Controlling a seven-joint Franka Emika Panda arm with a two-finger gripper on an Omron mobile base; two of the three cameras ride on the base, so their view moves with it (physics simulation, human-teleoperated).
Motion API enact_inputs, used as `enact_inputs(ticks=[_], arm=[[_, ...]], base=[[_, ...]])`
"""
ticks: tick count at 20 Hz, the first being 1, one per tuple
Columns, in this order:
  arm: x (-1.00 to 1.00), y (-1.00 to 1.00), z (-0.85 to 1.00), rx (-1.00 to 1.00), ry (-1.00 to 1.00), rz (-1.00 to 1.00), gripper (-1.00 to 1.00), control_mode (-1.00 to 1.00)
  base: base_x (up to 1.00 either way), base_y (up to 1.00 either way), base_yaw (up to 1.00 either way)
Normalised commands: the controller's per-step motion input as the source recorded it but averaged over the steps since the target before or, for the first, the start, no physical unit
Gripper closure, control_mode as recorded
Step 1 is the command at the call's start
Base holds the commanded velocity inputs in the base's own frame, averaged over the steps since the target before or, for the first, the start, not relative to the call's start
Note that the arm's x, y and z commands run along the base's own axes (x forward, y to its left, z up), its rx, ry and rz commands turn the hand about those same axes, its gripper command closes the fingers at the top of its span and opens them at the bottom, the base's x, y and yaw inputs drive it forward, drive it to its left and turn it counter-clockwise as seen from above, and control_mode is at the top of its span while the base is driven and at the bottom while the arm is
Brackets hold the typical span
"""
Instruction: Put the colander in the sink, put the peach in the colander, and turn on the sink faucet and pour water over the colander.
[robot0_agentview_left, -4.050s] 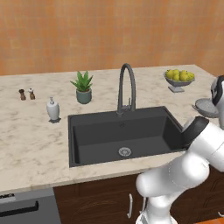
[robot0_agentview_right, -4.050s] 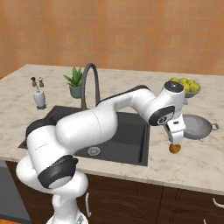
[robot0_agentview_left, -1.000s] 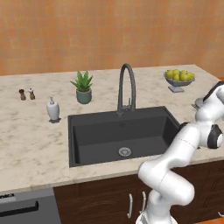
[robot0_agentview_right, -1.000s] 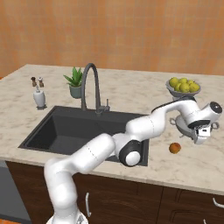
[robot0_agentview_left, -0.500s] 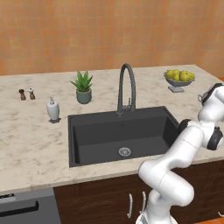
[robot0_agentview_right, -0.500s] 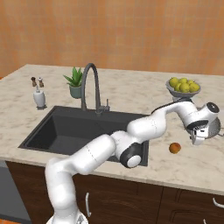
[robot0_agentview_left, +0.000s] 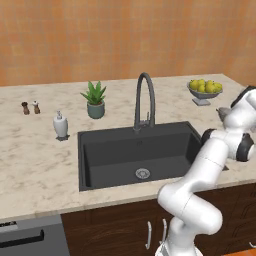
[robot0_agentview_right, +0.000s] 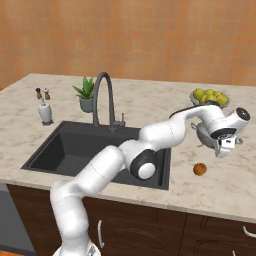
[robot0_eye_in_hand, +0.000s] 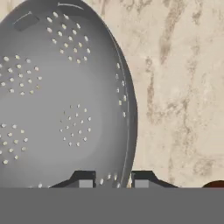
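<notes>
Above the counter to the right of the sink (robot0_agentview_right: 95, 150), the colander (robot0_eye_in_hand: 61, 96) hung tilted from the gripper beside the footed fruit bowl (robot0_agentview_right: 209, 98), largely hidden behind the robot's hand in the right base view. The gripper (robot0_eye_in_hand: 113, 180) had its two fingers drawn close together astride the colander's near rim, one inside the bowl and one outside, so it appeared to have the rim pinched. The colander seemed already lifted from the marble. The peach (robot0_agentview_right: 200, 169) lay nearer the counter's front edge, just apart from the colander. The sink stood empty, its drain bare, and no water ran from the sink faucet (robot0_agentview_right: 103, 100) at its far side. Judging from this, only the lifting of the colander was under way; moving the colander, adding the peach and running water all remained.
</notes>
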Motion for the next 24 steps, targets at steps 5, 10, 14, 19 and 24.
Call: enact_inputs(ticks=[5,10,14,19,24], arm=[[-0.84,1.0,0.57,-0.13,-0.22,0.08,1.0,-1.0],[-0.67,1.0,0.69,-0.15,-0.24,0.04,1.0,-1.0],[-1.0,1.0,0.63,-0.19,-0.33,0.05,1.0,-1.0],[-0.91,1.0,0.51,-0.26,-0.19,0.17,1.0,-1.0],[-0.65,1.0,0.56,-0.23,0.01,0.35,1.0,-1.0]], base=[[0.0,0.0,0.0],[0.0,0.0,0.0],[0.0,0.0,0.0],[0.0,0.0,0.0],[0.0,0.0,0.0]])
